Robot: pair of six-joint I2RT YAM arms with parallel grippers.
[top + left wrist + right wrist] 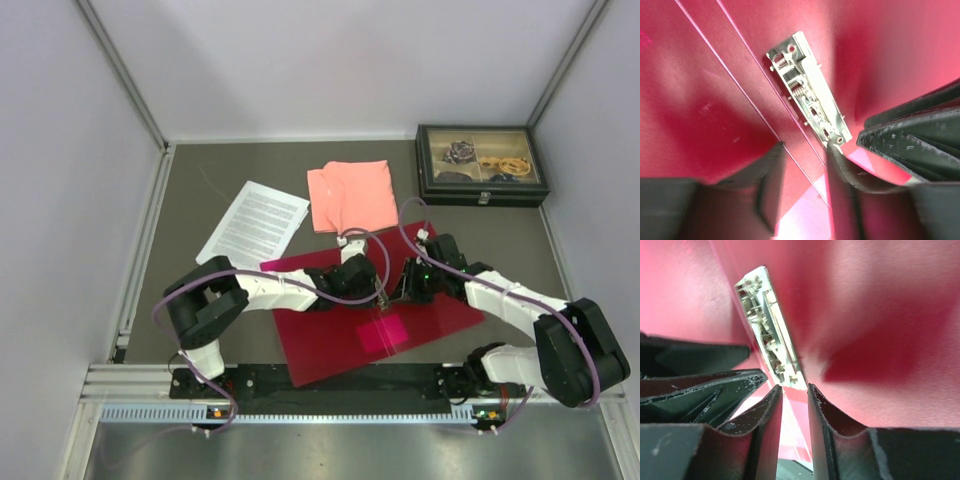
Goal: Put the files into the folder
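The crimson folder [330, 340] lies open on the table in front of the arms, its metal clip [384, 297] facing up. The clip shows in the left wrist view [807, 95] and the right wrist view [767, 325]. My left gripper [377, 289] is open just above the folder [715, 75], its fingertips [832, 150] at the clip's near end. My right gripper [400, 292] faces it from the right, its jaws a narrow gap apart and empty over the folder [880, 300]. The files [254, 223], printed white sheets, lie apart on the table at the back left.
A salmon-pink folded cloth [350, 195] lies behind the folder. A black compartment box [482, 164] with small items stands at the back right. The two grippers' fingers nearly touch each other over the clip. White walls enclose the table.
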